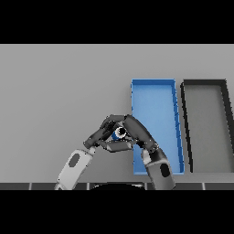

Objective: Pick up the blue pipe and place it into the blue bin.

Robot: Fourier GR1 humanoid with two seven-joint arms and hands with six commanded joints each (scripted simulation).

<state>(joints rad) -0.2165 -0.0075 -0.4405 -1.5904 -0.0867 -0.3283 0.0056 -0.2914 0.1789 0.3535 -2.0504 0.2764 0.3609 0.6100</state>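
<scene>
The left robot hand (99, 133) comes in from the lower left over the grey counter (59, 87), its white and grey forearm slanting up toward the middle of the scene. Its dark fingers are curled toward the right and close in on the blue pipe (115, 135) from the left side. The pipe sits between the two hands, just left of the blue bin, with its round open end facing the viewer; only a small patch of blue and the pale ring of its mouth show between the dark fingers. Whether it rests on the counter or is lifted clear cannot be told.

The right robot hand (138, 131) rises from the lower edge, its forearm overlapping the near edge of the blue bin (155, 83). Its fingers arch over to the left and curl around the pipe from above and from the right, meeting the fingers of the left hand.

The blue bin is a long rectangular tray running from near to far, and its visible floor holds nothing. Just beside it on the right lies a dark grey bin (203, 82) of similar shape, with nothing on its grey floor.
</scene>
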